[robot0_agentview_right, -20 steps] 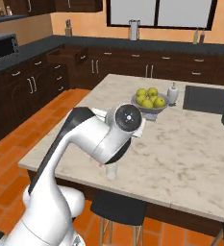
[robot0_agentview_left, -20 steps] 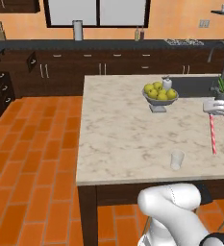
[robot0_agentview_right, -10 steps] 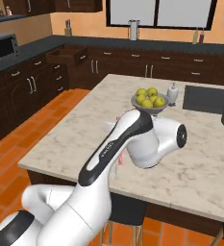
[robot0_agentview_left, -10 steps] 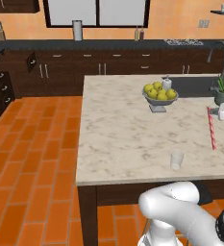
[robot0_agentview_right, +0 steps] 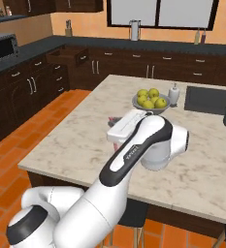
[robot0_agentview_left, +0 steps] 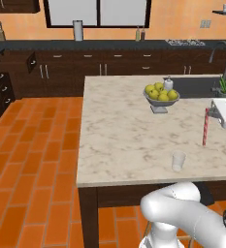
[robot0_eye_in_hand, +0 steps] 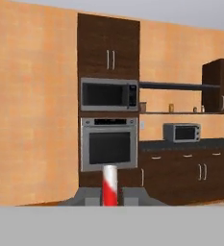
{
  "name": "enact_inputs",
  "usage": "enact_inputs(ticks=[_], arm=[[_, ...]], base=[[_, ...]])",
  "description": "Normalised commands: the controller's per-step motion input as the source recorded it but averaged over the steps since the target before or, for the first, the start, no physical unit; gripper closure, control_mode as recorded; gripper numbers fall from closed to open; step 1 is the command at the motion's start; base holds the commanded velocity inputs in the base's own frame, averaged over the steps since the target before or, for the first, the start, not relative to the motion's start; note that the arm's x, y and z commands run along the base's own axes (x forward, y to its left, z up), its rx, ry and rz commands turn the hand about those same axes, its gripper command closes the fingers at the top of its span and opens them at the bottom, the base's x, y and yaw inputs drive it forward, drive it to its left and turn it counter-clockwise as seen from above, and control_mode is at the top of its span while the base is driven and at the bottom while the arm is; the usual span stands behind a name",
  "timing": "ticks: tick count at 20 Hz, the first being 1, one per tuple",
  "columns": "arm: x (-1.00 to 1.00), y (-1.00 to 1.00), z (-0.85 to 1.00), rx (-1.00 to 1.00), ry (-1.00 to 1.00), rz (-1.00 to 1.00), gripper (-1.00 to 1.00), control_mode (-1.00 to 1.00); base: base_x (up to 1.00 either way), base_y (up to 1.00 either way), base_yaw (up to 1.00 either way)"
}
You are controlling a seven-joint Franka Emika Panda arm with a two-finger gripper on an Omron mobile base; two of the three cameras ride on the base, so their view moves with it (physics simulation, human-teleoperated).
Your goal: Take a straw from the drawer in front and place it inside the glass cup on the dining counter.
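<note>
The thin red-and-white striped straw (robot0_agentview_left: 205, 127) hangs upright over the large beige marble-topped dining counter (robot0_agentview_left: 124, 131), long axis vertical, upper end at the white two-finger gripper (robot0_agentview_left: 216, 109) at about three o'clock in the left base view, lower end pointing down toward the counter top. Whether that lower tip touches the marble cannot be told. In the hand view the straw (robot0_eye_in_hand: 109, 185) shows as a short upright stub between the dark fingertips (robot0_eye_in_hand: 88, 196), which are closed tight on it.

The small clear glass cup (robot0_agentview_left: 178, 161) stands upright on the counter near its front edge, at roughly seven o'clock from the straw's lower end and apart from it. The grey bowl of yellow fruit (robot0_agentview_left: 161, 95) sits farther back on the counter, at about eleven o'clock from the straw.

In the right base view a dark brown wooden drawer (robot0_agentview_right: 67, 55) stands pulled open in the far cabinet run, at ten o'clock in that picture, under the black counter (robot0_agentview_right: 46, 44).
</note>
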Motion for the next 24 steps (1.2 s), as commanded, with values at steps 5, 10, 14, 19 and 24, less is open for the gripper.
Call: enact_inputs(ticks=[5, 10, 14, 19, 24], arm=[[0.0, 0.28, -0.06, 0.06, -0.24, 0.15, 1.0, -1.0], [0.0, 0.0, -0.3, 0.0, 0.0, 0.02, 1.0, -1.0], [0.04, 0.0, -0.3, 0.02, 0.05, 0.0, 1.0, -1.0], [0.15, 0.01, -0.28, 0.03, 0.07, 0.0, 1.0, -1.0], [0.19, 0.15, -0.22, 0.0, 0.04, 0.0, 1.0, -1.0]], base=[[0.0, 0.0, 0.0], [0.0, 0.0, 0.0], [0.0, 0.0, 0.0], [0.0, 0.0, 0.0], [0.0, 0.0, 0.0]])
